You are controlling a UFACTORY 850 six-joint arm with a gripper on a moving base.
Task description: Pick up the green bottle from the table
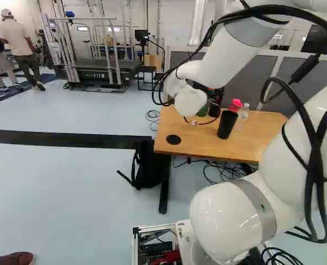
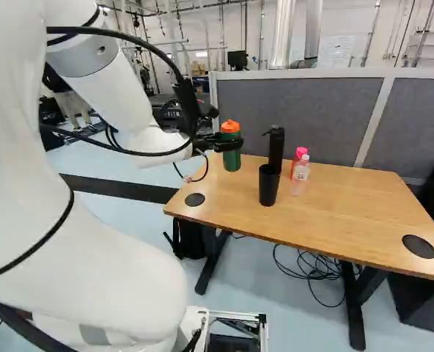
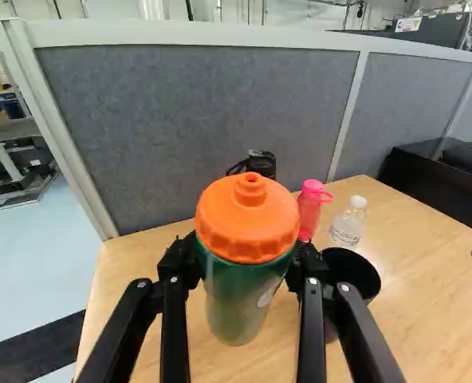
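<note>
Item: my end effector (image 2: pixel 221 142), closed in on both sides of the green bottle (image 2: pixel 232 157), orange lid uppermost. The bottle is upright over the near-left part of the surface (image 2: pixel 349 205) in the right base view; I cannot tell whether its foot touches. Next outward: black cup (image 2: pixel 269 185), partly behind one finger in my wrist view; tall black bottle (image 2: pixel 276 141), just behind the cup; pink bottle (image 2: pixel 298 157) and clear bottle (image 2: pixel 300 177), side by side. Beyond: grey partition (image 2: pixel 298 110), walling the far side.
</note>
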